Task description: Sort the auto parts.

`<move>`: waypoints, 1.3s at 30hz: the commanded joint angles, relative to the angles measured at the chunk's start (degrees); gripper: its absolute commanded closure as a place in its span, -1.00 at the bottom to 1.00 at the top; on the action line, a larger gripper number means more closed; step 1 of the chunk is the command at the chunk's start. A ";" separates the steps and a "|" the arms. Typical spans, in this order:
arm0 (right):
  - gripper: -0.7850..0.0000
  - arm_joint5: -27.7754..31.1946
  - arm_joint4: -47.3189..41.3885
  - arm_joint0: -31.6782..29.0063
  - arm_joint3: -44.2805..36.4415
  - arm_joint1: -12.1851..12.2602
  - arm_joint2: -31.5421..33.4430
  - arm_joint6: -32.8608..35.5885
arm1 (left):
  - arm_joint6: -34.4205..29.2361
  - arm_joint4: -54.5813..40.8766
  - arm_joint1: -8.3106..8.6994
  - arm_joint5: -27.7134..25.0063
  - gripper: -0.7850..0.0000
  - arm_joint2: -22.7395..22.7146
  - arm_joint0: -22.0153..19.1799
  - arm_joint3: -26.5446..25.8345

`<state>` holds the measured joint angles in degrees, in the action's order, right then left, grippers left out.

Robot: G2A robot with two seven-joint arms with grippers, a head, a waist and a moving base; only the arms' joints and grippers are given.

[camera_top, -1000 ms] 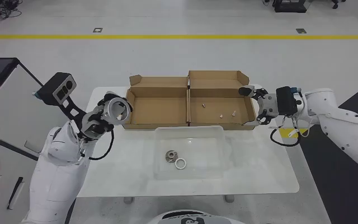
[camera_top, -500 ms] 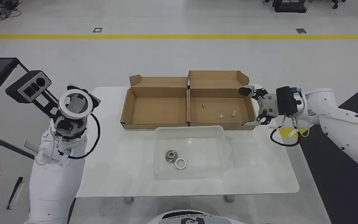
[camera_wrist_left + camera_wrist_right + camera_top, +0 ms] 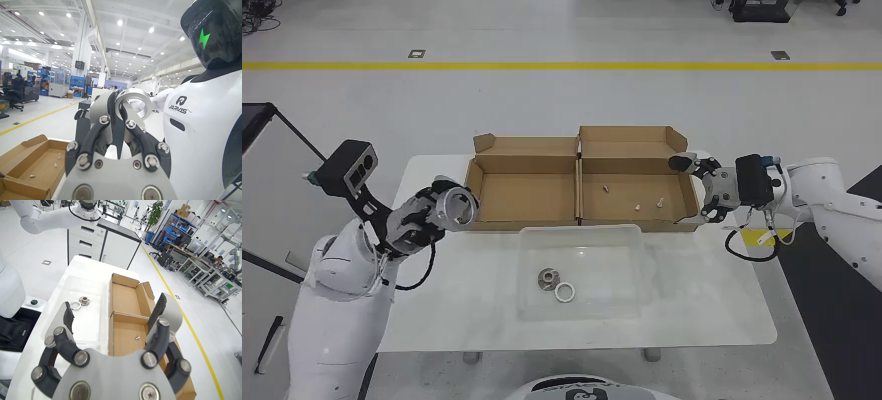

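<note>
My left gripper (image 3: pixel 442 212) is shut on a large metal ring (image 3: pixel 455 205), held in the air just off the left end of the left cardboard box (image 3: pixel 527 195). In the left wrist view one finger sits inside the metal ring (image 3: pixel 135 105) and one outside its wall. My right gripper (image 3: pixel 689 186) hangs open and empty over the right end of the right cardboard box (image 3: pixel 627 195), which holds a few small screws (image 3: pixel 640 207). A clear tray (image 3: pixel 582 232) in front of the boxes holds a flanged hub (image 3: pixel 547 277) and a small white ring (image 3: pixel 565 292).
The right wrist view looks past the open right gripper (image 3: pixel 114 299) at the tray (image 3: pixel 85 277), the flanged hub (image 3: pixel 84 299), the small ring (image 3: pixel 76 305) and one screw (image 3: pixel 137 338). The left box floor is bare. White tabletop lies free on both sides of the tray.
The left arm swung the metal ring out to the left, away from the table, then back beside the left box. The right arm has not moved.
</note>
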<state>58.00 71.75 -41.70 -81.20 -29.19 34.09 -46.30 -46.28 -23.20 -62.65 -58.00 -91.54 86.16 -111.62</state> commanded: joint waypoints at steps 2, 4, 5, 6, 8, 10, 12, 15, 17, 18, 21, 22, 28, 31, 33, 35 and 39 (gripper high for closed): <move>-1.00 0.00 0.00 0.00 0.01 0.00 0.00 0.00 | 0.00 -5.43 -0.13 0.00 1.00 0.27 0.23 -0.26; -1.00 0.00 0.00 0.00 0.01 0.00 0.00 0.00 | 0.00 -7.33 -0.14 0.00 1.00 0.31 0.32 -0.33; -1.00 0.00 0.00 0.00 0.01 0.00 0.00 0.00 | 0.00 -8.51 -0.19 0.00 1.00 0.34 0.39 -0.37; -1.00 0.00 0.00 0.00 0.01 0.00 0.00 0.00 | 0.00 -10.21 -0.27 0.00 1.00 0.41 0.50 -0.29; -1.00 0.00 0.00 0.00 0.01 0.00 0.00 0.00 | 0.00 -10.75 -0.30 0.00 1.00 0.22 0.47 -0.34; -1.00 0.00 0.00 0.00 0.01 0.00 0.00 0.00 | 0.00 -11.93 -0.39 0.00 1.00 0.27 0.59 -0.30; -1.00 0.00 0.00 0.00 0.01 0.00 0.00 0.00 | 0.00 -12.66 -0.49 0.00 1.00 0.18 0.54 -0.38; -1.00 0.00 0.00 0.00 0.01 0.00 0.00 0.00 | 0.00 -13.34 -0.58 0.00 1.00 0.08 0.41 -0.58; -1.00 0.00 0.00 0.00 0.01 0.00 0.00 0.00 | 0.00 -13.34 -0.58 0.00 1.00 0.08 0.41 -0.58; -1.00 0.00 0.00 0.00 0.01 0.00 0.00 0.00 | 0.00 -13.34 -0.58 0.00 1.00 0.08 0.41 -0.58; -1.00 0.00 0.00 0.00 0.01 0.00 0.00 0.00 | 0.00 -13.34 -0.58 0.00 1.00 0.08 0.41 -0.58; -1.00 0.00 0.00 0.00 0.01 0.00 0.00 0.00 | 0.00 -13.34 -0.58 0.00 1.00 0.08 0.41 -0.58; -1.00 0.00 0.00 0.00 0.01 0.00 0.00 0.00 | 0.00 -13.34 -0.58 0.00 1.00 0.08 0.41 -0.58; -1.00 0.00 0.00 0.00 0.01 0.00 0.00 0.00 | 0.00 -13.34 -0.58 0.00 1.00 0.08 0.41 -0.58; -1.00 0.00 0.00 0.00 0.01 0.00 0.00 0.00 | 0.34 -11.47 -0.57 1.66 1.00 -0.09 0.15 -0.61; -1.00 0.00 0.00 0.00 0.01 0.00 0.00 0.00 | 0.93 -8.09 -0.63 3.02 1.00 -0.03 -0.80 -0.48; -1.00 0.00 0.00 0.00 0.01 0.00 0.00 0.00 | -0.05 -0.47 -0.65 5.23 1.00 1.38 -3.45 0.56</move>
<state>58.00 71.75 -41.70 -81.20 -29.19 34.09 -46.30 -45.61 -26.40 -63.33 -53.29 -90.64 83.40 -111.54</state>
